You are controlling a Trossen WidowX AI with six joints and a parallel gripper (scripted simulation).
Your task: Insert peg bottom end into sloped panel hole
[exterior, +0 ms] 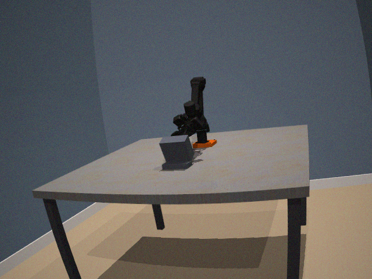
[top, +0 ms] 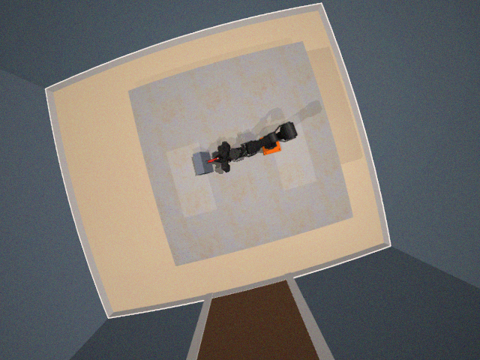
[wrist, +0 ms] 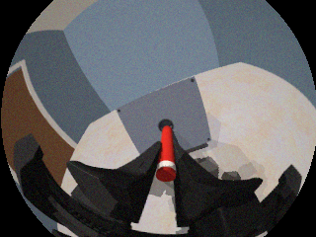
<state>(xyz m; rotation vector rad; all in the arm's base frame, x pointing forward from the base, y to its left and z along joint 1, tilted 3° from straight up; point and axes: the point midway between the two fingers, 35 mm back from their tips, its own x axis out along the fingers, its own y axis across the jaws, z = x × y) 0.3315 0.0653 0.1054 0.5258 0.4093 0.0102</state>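
A round red peg (top: 212, 160) (wrist: 168, 145) with a white band near its near end is held between the fingers. My gripper (top: 217, 158) (wrist: 166, 145) is shut on it, in front of the sloped panel. The grey panel (top: 202, 167) (exterior: 177, 151) (wrist: 143, 124) faces the arm. Its dark round hole (wrist: 165, 122) shows just past the peg's far end in the wrist view. The peg's far end overlaps the hole's lower edge there; whether it is inside cannot be told. In the exterior view the panel block hides the peg and fingertips.
The arm's orange base (top: 271, 148) (exterior: 204, 144) stands on the table (top: 247, 217) (exterior: 240, 168) behind the gripper. Small dark screws mark the panel's corners. Shadows of the arm fall on the table beside the panel.
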